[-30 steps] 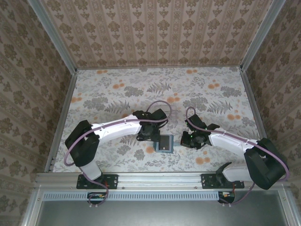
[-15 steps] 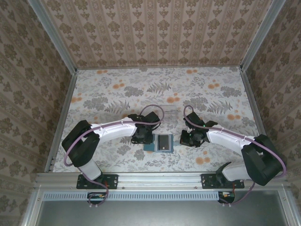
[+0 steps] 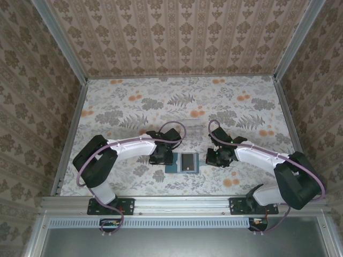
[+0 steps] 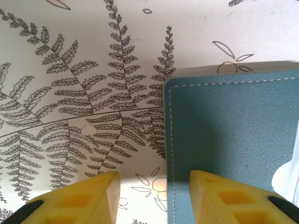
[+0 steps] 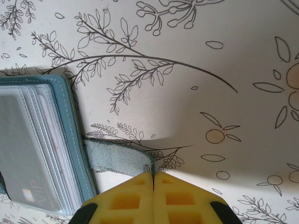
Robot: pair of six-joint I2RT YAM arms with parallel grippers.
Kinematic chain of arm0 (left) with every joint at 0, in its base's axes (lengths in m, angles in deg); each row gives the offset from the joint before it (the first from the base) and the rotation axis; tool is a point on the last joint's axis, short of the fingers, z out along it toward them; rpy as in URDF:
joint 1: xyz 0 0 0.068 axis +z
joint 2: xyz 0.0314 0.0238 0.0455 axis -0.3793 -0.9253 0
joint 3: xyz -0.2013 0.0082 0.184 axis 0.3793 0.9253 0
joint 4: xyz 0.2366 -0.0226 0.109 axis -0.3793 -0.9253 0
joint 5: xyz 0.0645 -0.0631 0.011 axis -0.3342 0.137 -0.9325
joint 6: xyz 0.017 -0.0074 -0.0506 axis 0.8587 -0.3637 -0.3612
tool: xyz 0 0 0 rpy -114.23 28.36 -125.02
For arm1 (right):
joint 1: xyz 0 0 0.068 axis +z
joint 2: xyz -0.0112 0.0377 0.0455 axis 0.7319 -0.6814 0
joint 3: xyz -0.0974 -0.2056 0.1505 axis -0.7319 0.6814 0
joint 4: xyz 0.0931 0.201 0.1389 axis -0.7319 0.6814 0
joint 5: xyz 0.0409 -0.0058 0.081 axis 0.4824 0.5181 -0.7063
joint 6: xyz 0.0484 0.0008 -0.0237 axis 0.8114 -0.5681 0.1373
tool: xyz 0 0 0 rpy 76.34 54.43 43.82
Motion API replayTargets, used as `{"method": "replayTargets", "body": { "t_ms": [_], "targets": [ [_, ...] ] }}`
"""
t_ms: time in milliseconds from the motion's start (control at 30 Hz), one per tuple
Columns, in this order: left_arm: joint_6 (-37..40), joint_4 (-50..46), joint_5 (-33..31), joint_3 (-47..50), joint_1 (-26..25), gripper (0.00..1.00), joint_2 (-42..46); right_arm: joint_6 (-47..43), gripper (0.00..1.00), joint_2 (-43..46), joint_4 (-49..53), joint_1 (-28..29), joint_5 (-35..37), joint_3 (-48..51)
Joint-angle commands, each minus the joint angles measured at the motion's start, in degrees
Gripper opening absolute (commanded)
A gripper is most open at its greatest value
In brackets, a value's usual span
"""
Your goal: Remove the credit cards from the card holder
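Note:
The card holder [image 3: 174,167], a teal wallet, lies open on the table between both arms. A dark credit card [image 3: 187,161] shows on its inside. In the right wrist view the credit cards [image 5: 25,154] sit behind clear sleeves inside the card holder [image 5: 70,135]. My right gripper [image 5: 153,179] is shut on the holder's teal closure strap [image 5: 117,158], which sticks out to the right. My left gripper [image 4: 154,186] is open astride the card holder [image 4: 233,130] at its left edge, one finger [image 4: 88,198] over the table and the other over the teal cover. From above, the left gripper [image 3: 164,156] and right gripper [image 3: 213,158] flank the wallet.
The floral tablecloth [image 3: 123,107] spreads far behind the wallet. A faint clear plastic piece [image 3: 187,114] lies just beyond it. Patterned walls close in the back and both sides, and a metal rail [image 3: 182,202] runs along the near edge.
The wallet has opened out wider and now lies flat. My left gripper has dropped down and to the left onto the wallet's left edge. The right gripper has barely shifted.

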Motion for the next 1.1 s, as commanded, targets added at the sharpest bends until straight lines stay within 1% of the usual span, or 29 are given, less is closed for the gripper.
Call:
{"method": "replayTargets", "body": {
  "t_ms": [0,100,233,533,800,900,1067],
  "targets": [
    [1.3,-2.7,-0.6,-0.1,0.3,0.46,-2.5,-1.3,0.05,-1.0,4.2,-0.4,2.0,-1.5],
    [1.9,-4.0,-0.6,-0.6,0.0,0.46,-4.0,-1.7,0.07,-1.3,4.8,-0.3,2.8,-1.9],
    [1.8,-4.9,-0.9,-0.9,-0.3,0.47,-3.8,-2.1,0.10,-1.4,5.7,-0.3,3.2,-2.7],
    [1.1,-6.4,-2.0,-3.5,-0.7,0.48,3.0,-2.6,0.18,1.9,9.8,-0.3,5.2,-4.6],
    [0.6,-5.6,-0.8,-4.9,-0.3,0.47,7.7,-2.6,0.20,5.5,13.1,-0.3,5.0,-6.7],
    [0.4,-4.6,0.5,-5.7,-0.2,0.46,8.2,-2.2,0.20,6.4,13.2,0.0,4.0,-7.5],
    [0.0,-1.6,4.3,-7.3,-0.1,0.43,8.3,-0.8,0.18,7.1,9.9,0.8,-1.3,-7.3]
  ]
}}
